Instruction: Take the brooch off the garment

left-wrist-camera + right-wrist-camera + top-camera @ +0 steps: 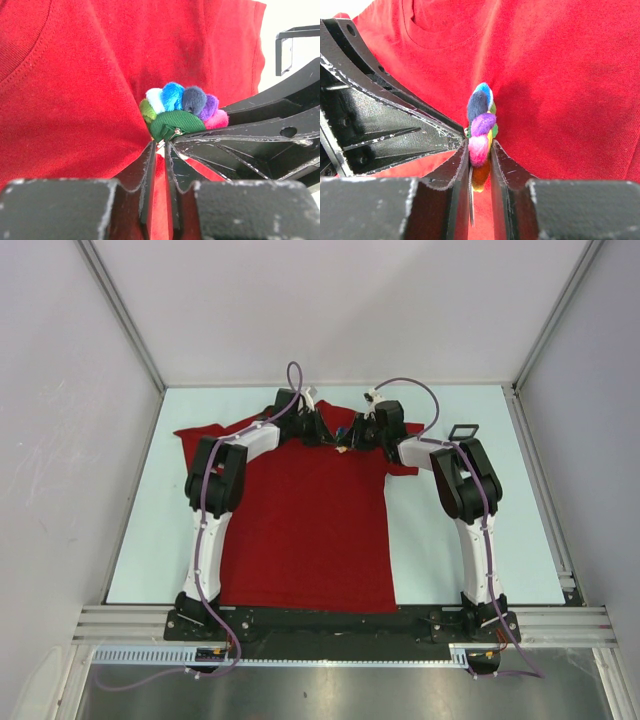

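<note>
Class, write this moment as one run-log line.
stage: unpinning | right gripper: shut on brooch | left gripper: shut at brooch's back | brooch: not yet off shirt

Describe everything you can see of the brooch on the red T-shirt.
The brooch is a fan of fuzzy pompoms in green, white, blue, navy, purple, pink, orange and yellow. They sit on a green ribbed fabric back with a small metal fitting. It stands on edge off the red T-shirt. The right gripper pinches it by both faces; the left gripper nips just beneath its back.
</note>
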`<state>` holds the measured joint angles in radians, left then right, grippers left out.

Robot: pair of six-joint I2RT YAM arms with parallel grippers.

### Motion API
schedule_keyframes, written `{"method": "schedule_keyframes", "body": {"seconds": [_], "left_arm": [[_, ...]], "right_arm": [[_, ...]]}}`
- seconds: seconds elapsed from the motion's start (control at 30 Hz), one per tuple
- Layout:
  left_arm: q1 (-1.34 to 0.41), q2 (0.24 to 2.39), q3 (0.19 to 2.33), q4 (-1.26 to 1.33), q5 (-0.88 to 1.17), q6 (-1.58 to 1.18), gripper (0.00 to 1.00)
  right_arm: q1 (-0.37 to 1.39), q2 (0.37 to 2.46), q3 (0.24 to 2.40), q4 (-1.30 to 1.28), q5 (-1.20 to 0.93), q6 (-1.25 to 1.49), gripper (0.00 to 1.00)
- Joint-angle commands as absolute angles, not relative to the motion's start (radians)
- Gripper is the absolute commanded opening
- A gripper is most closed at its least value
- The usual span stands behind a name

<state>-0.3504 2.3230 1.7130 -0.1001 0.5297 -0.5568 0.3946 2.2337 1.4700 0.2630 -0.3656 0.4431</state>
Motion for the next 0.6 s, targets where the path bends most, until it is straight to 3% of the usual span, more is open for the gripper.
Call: {"method": "schedule_keyframes", "body": {"seconds": [0.0, 0.57], "left_arm": [[-0.356, 2.333, 1.764, -0.101, 0.551, -0.541, 0.15], [-0.360, 2.376, 1.813, -0.138, 0.588, -0.545, 0.15]], "right_arm": [[0.391, 2.241, 1.467, 0.322, -0.408, 0.428, 0.00], [0.408, 2.250, 1.462, 0.403, -0.520, 0.407, 0.00]]}}
